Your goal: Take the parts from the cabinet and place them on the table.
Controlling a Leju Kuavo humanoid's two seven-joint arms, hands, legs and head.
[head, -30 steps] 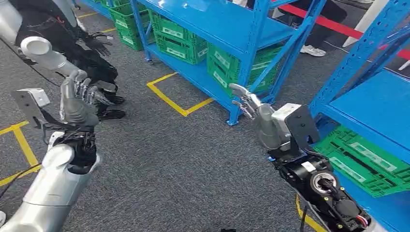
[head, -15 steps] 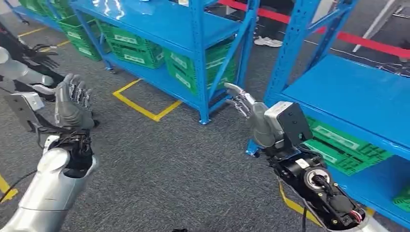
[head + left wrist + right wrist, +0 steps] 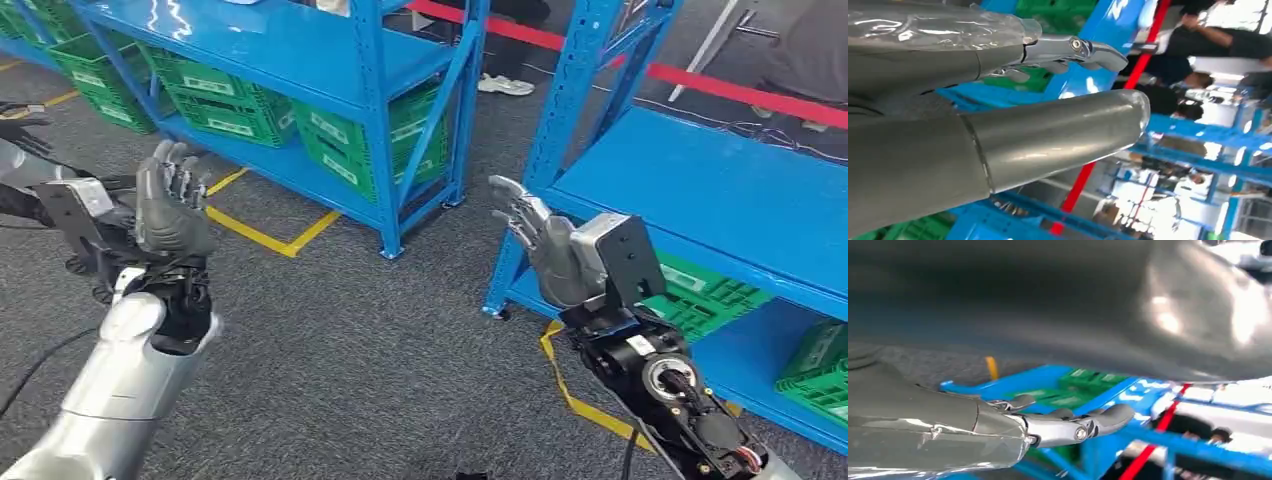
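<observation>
1. Standing on grey carpet, the robot is facing two blue racks, both arms raised in front of its body.
2. Its left hand (image 3: 172, 205) is sitting at about nine o'clock in the head view, fingers upright and spread, grasping nothing.
3. Its right hand (image 3: 540, 240) is sitting just right of centre, at about three o'clock, fingers splayed and released, holding nothing either.
4. The nearer blue rack (image 3: 700, 190) is filling the two-to-four o'clock area, close beside the right hand.
5. Green crates (image 3: 705, 295) are resting on its lowest shelf at about four o'clock; presumably these are holding the parts, though their contents are not visible.
6. A second blue rack (image 3: 300, 60) is standing at eleven o'clock, also loaded with green crates.
7. Doing this step well likely means squaring up to the near rack, keeping both hands released, and lowering them toward a crate without clipping the blue upright (image 3: 545, 150).
</observation>
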